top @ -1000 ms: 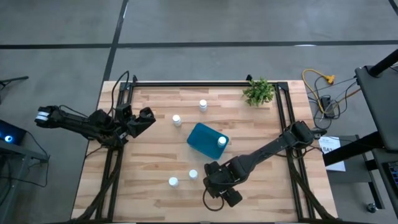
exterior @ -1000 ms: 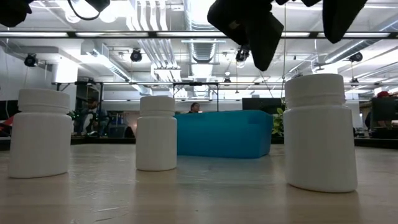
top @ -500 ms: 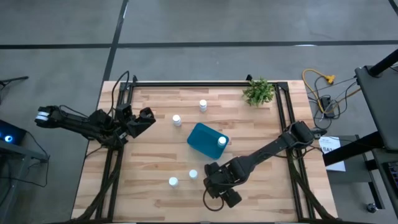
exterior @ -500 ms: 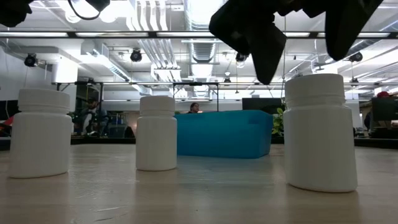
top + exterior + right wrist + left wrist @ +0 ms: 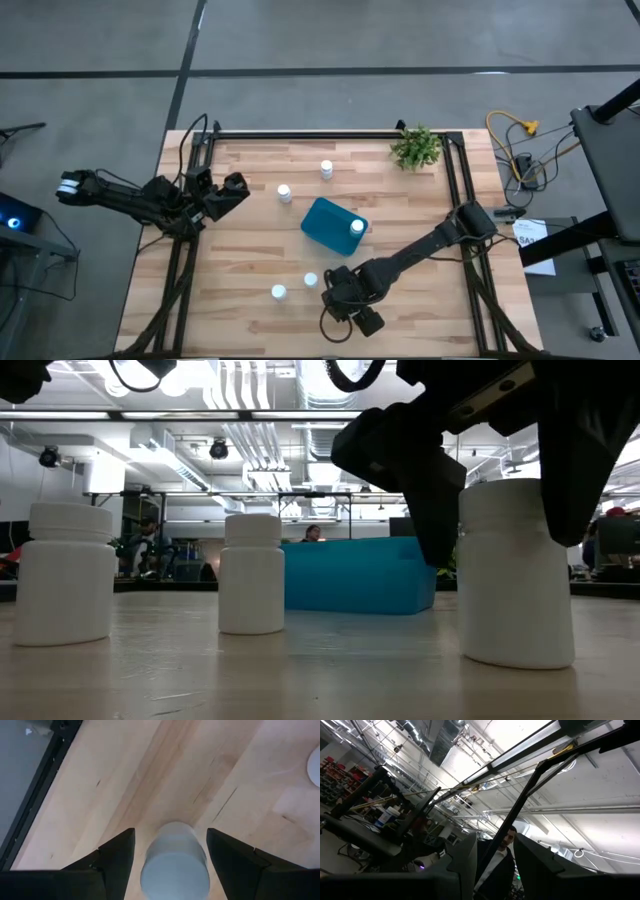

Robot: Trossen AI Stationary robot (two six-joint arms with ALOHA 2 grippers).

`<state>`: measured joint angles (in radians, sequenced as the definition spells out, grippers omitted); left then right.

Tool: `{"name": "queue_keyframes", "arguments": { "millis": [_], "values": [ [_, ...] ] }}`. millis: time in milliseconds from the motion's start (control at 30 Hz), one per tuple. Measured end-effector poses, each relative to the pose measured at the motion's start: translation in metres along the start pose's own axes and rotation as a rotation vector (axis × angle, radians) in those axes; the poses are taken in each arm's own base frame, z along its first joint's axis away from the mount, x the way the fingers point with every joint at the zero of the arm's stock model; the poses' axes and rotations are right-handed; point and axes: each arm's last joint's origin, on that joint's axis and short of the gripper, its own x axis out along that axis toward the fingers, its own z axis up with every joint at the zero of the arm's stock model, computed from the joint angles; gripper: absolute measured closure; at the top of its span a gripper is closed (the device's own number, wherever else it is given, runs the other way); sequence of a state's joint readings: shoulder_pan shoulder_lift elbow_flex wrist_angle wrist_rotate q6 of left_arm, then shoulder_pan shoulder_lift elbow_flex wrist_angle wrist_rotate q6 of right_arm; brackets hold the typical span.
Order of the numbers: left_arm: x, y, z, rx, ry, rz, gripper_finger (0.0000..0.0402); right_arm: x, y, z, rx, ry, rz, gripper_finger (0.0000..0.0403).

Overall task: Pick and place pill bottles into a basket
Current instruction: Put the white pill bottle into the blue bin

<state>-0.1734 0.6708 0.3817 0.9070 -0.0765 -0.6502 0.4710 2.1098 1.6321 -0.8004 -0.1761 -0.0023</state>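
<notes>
The teal-blue basket [image 5: 328,222] lies mid-table with one white pill bottle [image 5: 357,227] in it. Two bottles stand at the far side [image 5: 326,168] [image 5: 284,192] and two near the front [image 5: 311,281] [image 5: 278,292]; the front two also show in the low view [image 5: 251,573] [image 5: 65,572]. My right gripper [image 5: 338,297] is open, lowered over another bottle [image 5: 174,865], which also shows in the low view [image 5: 515,572]. Its fingers [image 5: 117,856] [image 5: 235,862] stand on either side of the bottle's cap; I see no plain touch. My left gripper [image 5: 237,187] waits open at the table's left.
A green potted plant [image 5: 416,147] stands at the far right corner. Black frame rails [image 5: 330,133] run along the table's far, left and right sides. Bare wood lies near the front edge and to the right of the basket.
My right gripper has come down and slightly toward the table's near-left, so that its open fingers now reach down on both sides of the nearest bottle instead of hanging above it. The bottles have stayed where they were.
</notes>
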Motion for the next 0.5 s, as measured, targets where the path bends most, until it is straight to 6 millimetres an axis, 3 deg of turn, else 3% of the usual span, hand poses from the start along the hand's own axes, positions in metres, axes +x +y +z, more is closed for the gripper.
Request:
{"name": "queue_keyframes", "arguments": {
  "millis": [500],
  "values": [
    [0.0001, 0.0, -0.0003, 0.0, 0.006, -0.005, 0.0289, -0.0012, -0.0012, -0.0007, 0.008, 0.009, -0.002, 0.0165]
  ]
}}
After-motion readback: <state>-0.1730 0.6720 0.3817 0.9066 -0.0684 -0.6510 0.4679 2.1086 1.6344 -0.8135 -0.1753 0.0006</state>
